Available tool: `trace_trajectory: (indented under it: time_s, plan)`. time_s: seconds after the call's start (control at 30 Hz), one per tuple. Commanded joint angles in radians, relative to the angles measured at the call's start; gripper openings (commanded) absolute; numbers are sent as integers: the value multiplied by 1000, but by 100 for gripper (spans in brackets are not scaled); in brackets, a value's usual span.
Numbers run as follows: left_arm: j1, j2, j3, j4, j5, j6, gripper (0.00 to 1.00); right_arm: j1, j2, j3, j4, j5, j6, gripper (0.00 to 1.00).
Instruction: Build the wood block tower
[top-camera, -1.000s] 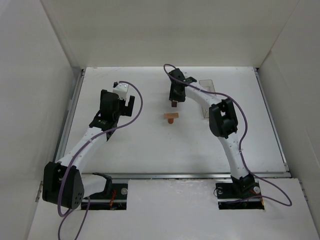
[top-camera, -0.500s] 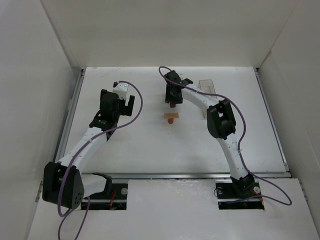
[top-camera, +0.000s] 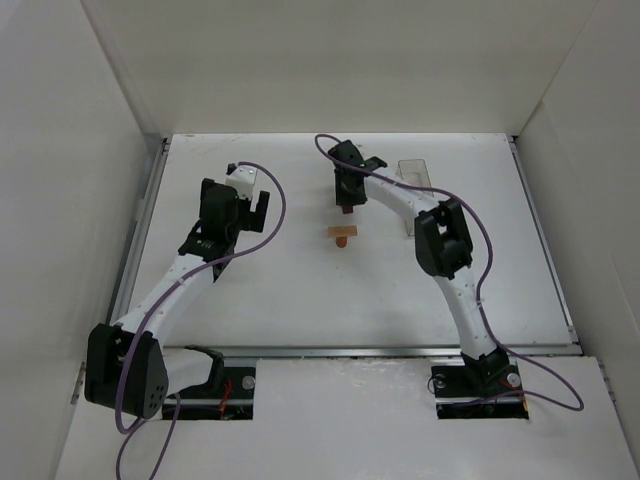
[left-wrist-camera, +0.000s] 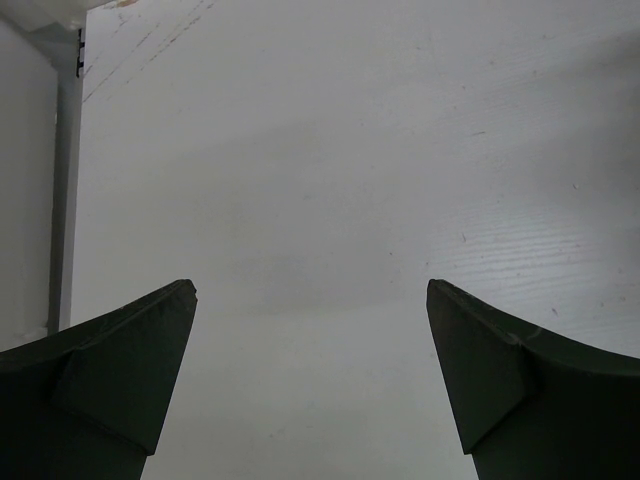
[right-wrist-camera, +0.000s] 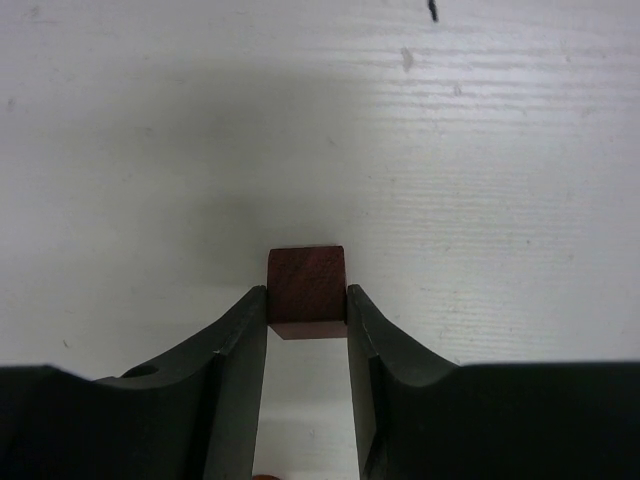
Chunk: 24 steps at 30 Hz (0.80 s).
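Gripping a dark red-brown square-faced block (right-wrist-camera: 305, 272), the right hand (right-wrist-camera: 307, 296) hangs over the desk (right-wrist-camera: 500, 150); the left hand (left-wrist-camera: 310, 290) is released.

White tabletop (top-camera: 300, 290), plain white walls (top-camera: 340, 60) on three sides, even light

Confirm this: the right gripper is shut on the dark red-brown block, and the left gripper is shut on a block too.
Not quite. The left gripper is open, its jaws wide apart with nothing between them, as the left wrist view shows. The rest stands: the right gripper is shut on the dark red-brown block.
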Motion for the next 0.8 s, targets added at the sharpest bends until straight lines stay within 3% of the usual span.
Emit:
trace_trajectory:
  time_s: [0.0,0.2,0.33,0.53,0.57,0.77]
  plan:
    - [4,-17,24,43,3,17,100,-15,-113,0,118,-86,-191,0]
    - [4,-47,13,52,3,17,100,-38,-292,-65,155,-339,-652,0]
    - [4,-67,1,61,53,8,100,-38,-389,-148,95,-454,-856,1]
    - [4,-89,-21,20,260,8,100,-38,-489,-166,-90,-689,-1107,0]
    - [4,-89,-31,20,289,-1,100,-38,-500,-175,-160,-785,-1215,0]
    - [4,-119,-42,11,291,-1,100,-38,-489,-185,-348,-905,-1466,0]
